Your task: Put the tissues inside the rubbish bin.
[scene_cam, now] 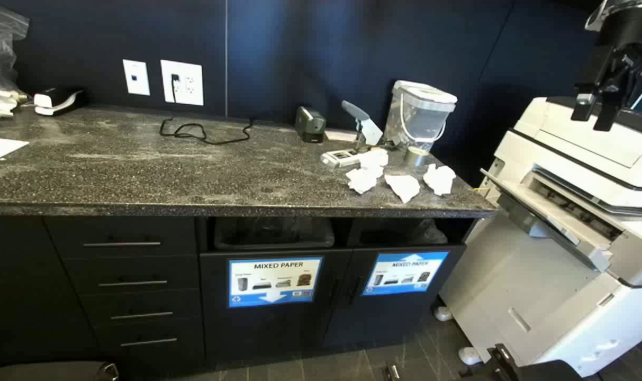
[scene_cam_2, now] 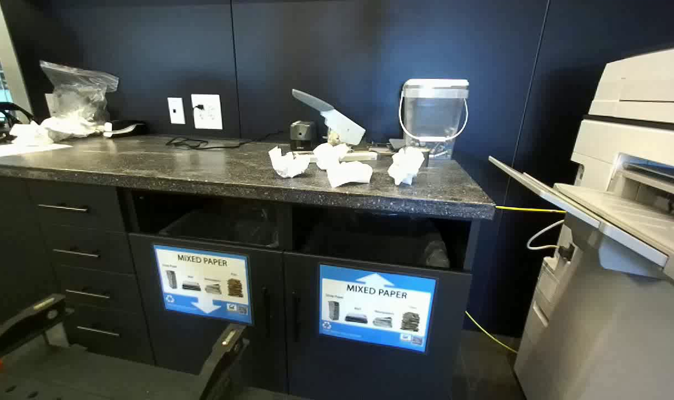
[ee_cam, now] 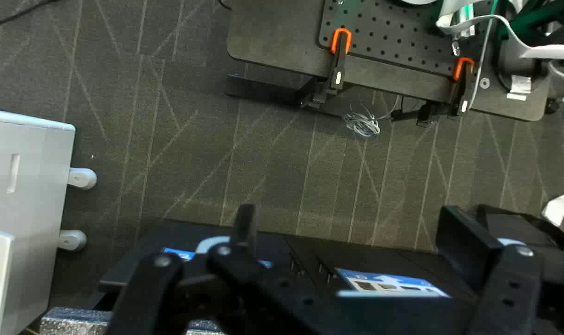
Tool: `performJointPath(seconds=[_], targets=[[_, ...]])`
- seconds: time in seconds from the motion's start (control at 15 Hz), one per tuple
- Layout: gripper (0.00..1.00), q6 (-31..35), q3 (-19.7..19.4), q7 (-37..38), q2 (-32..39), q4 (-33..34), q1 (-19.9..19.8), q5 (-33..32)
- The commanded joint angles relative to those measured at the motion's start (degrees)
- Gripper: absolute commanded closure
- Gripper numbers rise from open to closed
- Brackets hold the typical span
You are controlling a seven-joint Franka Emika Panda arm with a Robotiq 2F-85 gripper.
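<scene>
Several crumpled white tissues lie near the counter's right end; they show in both exterior views, such as a front tissue (scene_cam: 403, 186) and a right-hand tissue (scene_cam_2: 406, 165). Under the counter, two lined bins stand in open slots above doors marked MIXED PAPER: a left bin (scene_cam: 276, 244) and a right bin (scene_cam_2: 375, 244), both mostly hidden and dark inside. My gripper (scene_cam: 594, 114) hangs high at the right, above the printer and apart from the tissues. In the wrist view my gripper (ee_cam: 354, 232) is open, with nothing between its fingers. The tissues on the counter are out of the wrist view.
A lidded clear bucket (scene_cam: 418, 116), a tape roll (scene_cam: 416, 156), a tilted grey-handled device (scene_cam_2: 337, 119) and a pencil sharpener (scene_cam: 310, 125) stand behind the tissues. A large printer (scene_cam: 580, 211) stands to the right. A black cable (scene_cam: 204, 135) and plastic bag (scene_cam_2: 81, 100) are farther left.
</scene>
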Motion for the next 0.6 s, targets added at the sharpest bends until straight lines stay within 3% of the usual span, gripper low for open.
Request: performJointPath(seconds=[0.0,0.27,0.53], targets=[[0.0,-0.1,1.3,-0.3,0.2,0.3,-1.5,0.2],[0.0,-0.1,1.3,-0.3,0.0,0.6,-1.5,0.2],[0.0,5.1,2.0,5.5,1.1,-1.1,-2.1,0.5]])
